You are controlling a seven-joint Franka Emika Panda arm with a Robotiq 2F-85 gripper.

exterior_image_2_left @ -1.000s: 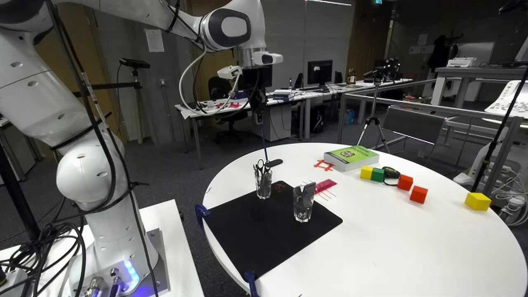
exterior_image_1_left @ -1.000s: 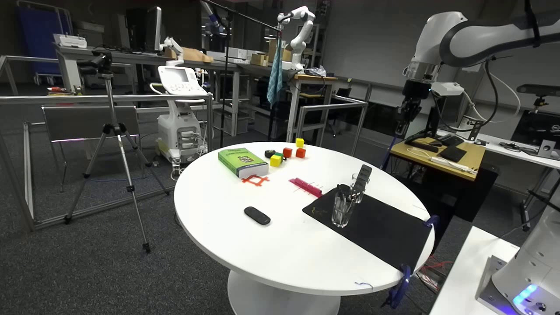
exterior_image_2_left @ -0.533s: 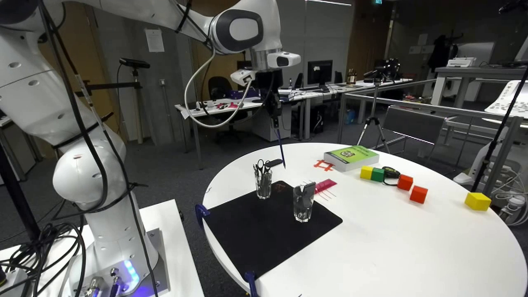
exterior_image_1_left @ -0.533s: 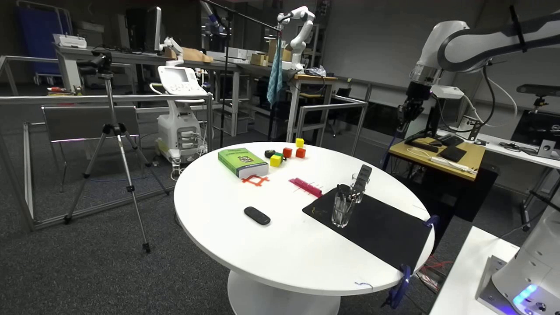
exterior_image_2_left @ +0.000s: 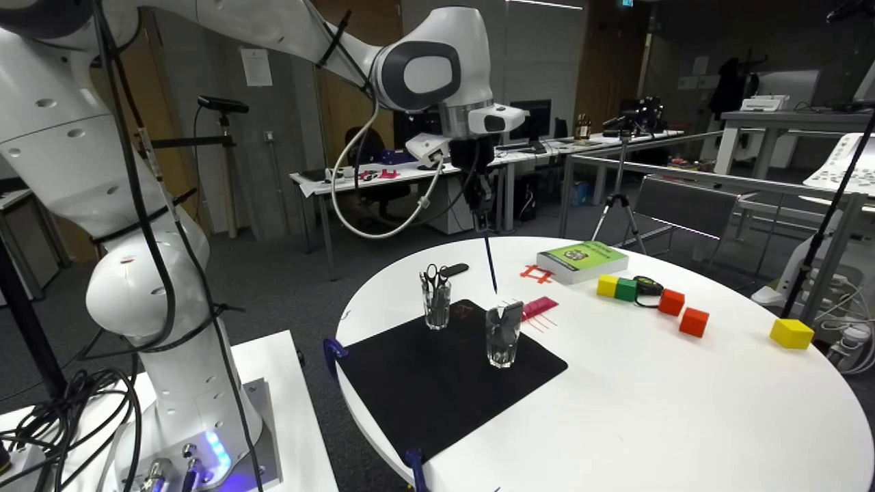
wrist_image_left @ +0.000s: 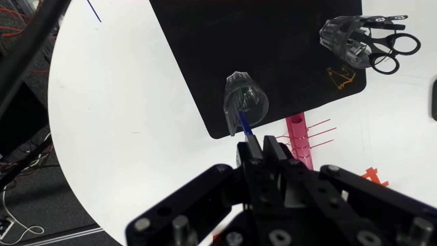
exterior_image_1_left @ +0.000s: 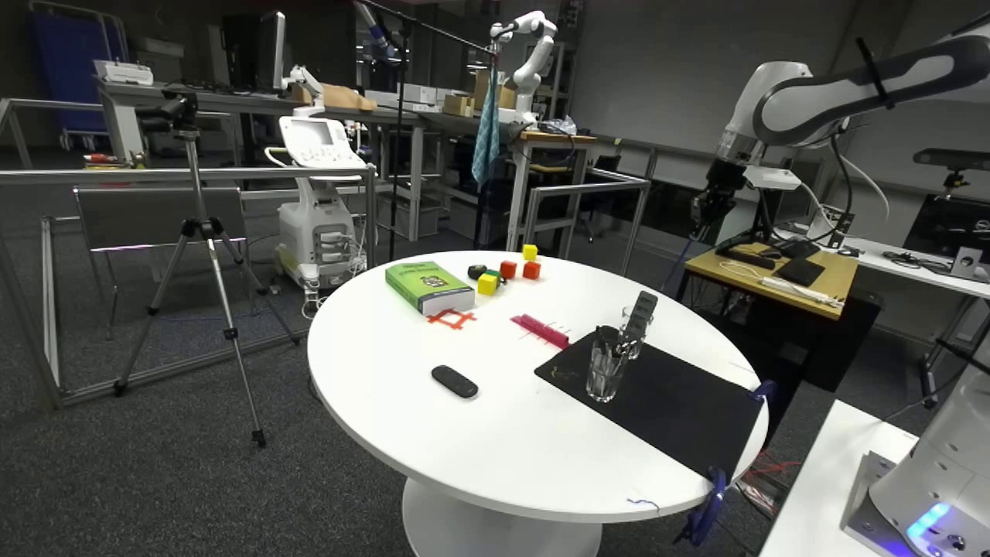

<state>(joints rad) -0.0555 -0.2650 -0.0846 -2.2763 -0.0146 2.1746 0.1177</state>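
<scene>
Holds the blue pen (exterior_image_2_left: 491, 266) pinched in the narrow-set pincer (wrist_image_left: 260, 138), tip down above the bench (exterior_image_2_left: 649, 410), inward from the robot-side edge, and could, through a loose grip or low sideways swing, drop the pen or topple the glass (exterior_image_2_left: 502, 345) standing close by.

A robotics lab is showing: a second robot arm (exterior_image_1_left: 528, 77) and, probably, an ultrasound cart (exterior_image_1_left: 315, 220) are standing behind.

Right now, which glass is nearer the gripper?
The glass near the tip of the blue pen; the other glass, holding scissors, stands farther away.
</scene>
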